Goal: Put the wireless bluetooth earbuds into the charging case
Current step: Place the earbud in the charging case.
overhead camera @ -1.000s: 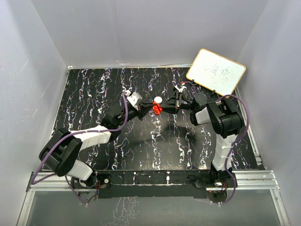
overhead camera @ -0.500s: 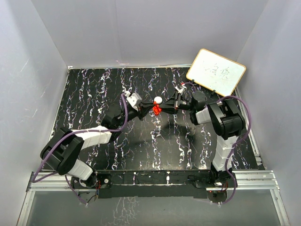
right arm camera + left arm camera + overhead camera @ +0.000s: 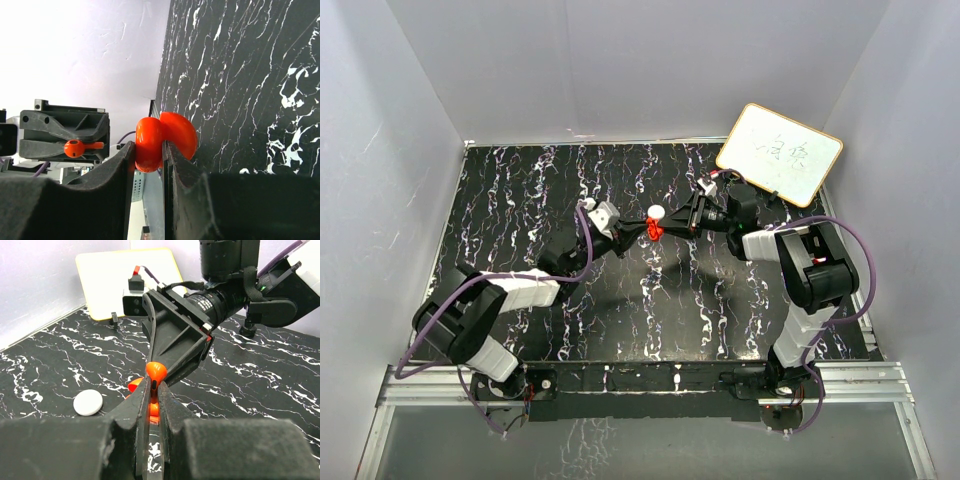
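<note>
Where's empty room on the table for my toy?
Bare: the back left of the table, and its front middle between left arm and right arm. Crowded: where the left gripper and right gripper meet, beside the disc.

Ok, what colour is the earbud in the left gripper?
Orange-red; the earbud shows best in the left wrist view.

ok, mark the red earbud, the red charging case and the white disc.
red earbud [image 3: 156,372]: left wrist view, on its rounded head.
red charging case [image 3: 175,134]: right wrist view, on its bulging shell.
white disc [image 3: 88,403]: left wrist view, centre of its top.
</note>
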Controlling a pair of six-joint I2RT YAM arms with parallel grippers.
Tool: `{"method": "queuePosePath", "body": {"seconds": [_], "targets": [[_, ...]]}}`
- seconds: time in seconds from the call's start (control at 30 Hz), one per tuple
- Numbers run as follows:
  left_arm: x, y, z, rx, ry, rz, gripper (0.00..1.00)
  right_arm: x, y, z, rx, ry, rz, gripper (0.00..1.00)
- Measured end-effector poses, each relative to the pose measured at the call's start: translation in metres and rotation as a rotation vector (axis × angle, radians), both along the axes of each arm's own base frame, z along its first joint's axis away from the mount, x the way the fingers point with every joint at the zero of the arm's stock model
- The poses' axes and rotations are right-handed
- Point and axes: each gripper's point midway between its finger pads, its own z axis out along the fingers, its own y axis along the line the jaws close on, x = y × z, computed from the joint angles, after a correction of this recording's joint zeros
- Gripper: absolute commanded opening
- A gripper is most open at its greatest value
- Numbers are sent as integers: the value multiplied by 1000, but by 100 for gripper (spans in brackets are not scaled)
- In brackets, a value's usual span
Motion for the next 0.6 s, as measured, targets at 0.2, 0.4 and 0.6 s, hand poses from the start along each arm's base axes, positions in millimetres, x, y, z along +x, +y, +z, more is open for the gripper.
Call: {"method": "queuePosePath", "body": {"seconds": [0.2, 0.4, 0.6], "targets": [[-1, 0, -1, -25, -26, -5, 0, 0, 0, -7, -20, 16, -7, 0], [-1, -1, -5, -32, -24, -8, 0, 0, 0, -8, -24, 20, -9, 0], [-1, -1, -4, -35, -28, -9, 0, 0, 0, -9, -25, 26, -9, 0]]}}
